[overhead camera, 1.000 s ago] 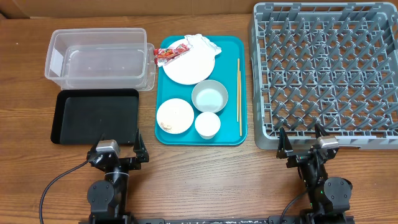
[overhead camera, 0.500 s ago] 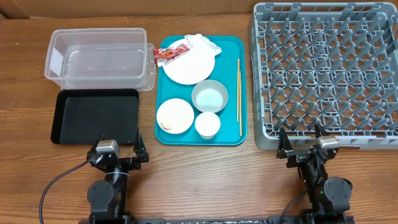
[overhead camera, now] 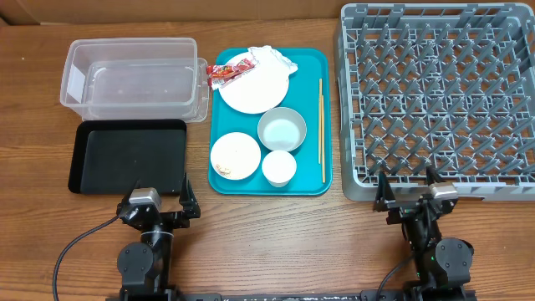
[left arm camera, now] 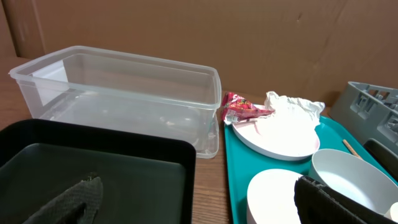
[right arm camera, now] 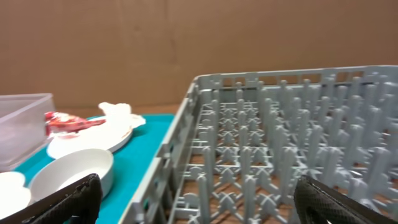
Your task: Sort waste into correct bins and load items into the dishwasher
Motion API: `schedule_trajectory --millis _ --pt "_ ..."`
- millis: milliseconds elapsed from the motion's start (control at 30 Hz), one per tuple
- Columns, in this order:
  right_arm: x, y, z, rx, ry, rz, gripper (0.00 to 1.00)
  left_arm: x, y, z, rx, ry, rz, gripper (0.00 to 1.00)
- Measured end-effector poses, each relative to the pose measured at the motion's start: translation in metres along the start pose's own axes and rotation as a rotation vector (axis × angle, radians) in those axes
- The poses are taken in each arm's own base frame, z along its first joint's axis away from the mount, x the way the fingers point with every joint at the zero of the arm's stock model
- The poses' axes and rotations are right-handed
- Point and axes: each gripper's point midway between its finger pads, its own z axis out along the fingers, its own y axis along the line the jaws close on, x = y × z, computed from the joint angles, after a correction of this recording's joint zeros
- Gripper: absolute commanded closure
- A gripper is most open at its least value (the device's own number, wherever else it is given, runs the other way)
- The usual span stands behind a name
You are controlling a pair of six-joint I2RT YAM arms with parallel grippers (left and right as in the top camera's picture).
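On the teal tray (overhead camera: 311,180) lie a large plate (overhead camera: 253,90) with a crumpled napkin (overhead camera: 272,58) and a red wrapper (overhead camera: 225,73), a bowl (overhead camera: 282,130), a small plate (overhead camera: 235,154) with pale scraps, a cup (overhead camera: 279,167) and chopsticks (overhead camera: 321,130). To its left are the clear tub (overhead camera: 134,79) and the black tray (overhead camera: 125,156); the grey rack (overhead camera: 435,100) stands to its right. My left gripper (overhead camera: 163,197) (left arm camera: 202,205) hangs open just before the black tray (left arm camera: 93,165). In front of the rack (right arm camera: 280,137), my right gripper (overhead camera: 407,191) (right arm camera: 205,202) is open too.
A brown cardboard wall (left arm camera: 249,37) closes off the back of the wooden table (overhead camera: 276,242). Both arm bases sit at the table's front edge. Bare wood runs between the two grippers.
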Motion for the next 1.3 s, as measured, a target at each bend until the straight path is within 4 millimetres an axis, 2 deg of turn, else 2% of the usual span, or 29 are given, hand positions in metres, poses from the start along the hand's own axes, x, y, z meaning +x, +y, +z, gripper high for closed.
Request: schedule_trajectory --millis 367,500,600,767,833,900,1100,1167,1300 --pt "-0.004 -0.011 0.0 0.063 -0.017 -0.002 0.0 0.0 0.0 0.0 0.0 0.0 0.0 0.0" --pt "-0.011 -0.006 0.0 0.034 -0.047 -0.002 0.0 -0.001 -0.002 0.0 0.01 -0.005 -0.006 0.0" --pt "-0.019 0.001 -0.001 0.0 -0.079 -0.003 0.0 -0.011 -0.008 0.0 0.044 -0.044 -0.008 0.0" --pt "-0.021 0.005 -0.001 -0.025 -0.084 -0.004 0.0 -0.021 -0.019 -0.003 0.098 -0.069 0.005 0.0" --pt "-0.029 0.006 -0.003 -0.028 -0.096 -0.007 0.0 -0.032 -0.022 -0.006 0.109 -0.084 0.026 0.0" --pt "-0.047 0.009 -0.007 -0.034 -0.132 -0.023 0.0 -0.05 -0.026 -0.011 0.117 -0.106 0.051 0.0" --pt "-0.114 0.016 -0.021 -0.042 -0.244 -0.073 0.0 -0.106 -0.038 -0.022 0.126 -0.124 0.115 0.0" --pt "-0.126 0.017 -0.02 -0.042 -0.241 -0.08 0.0 -0.117 -0.04 -0.019 0.124 -0.088 0.124 0.0" --pt "-0.134 0.018 -0.009 -0.038 -0.154 -0.085 0.0 -0.137 -0.048 -0.001 0.135 0.008 0.133 0.0"
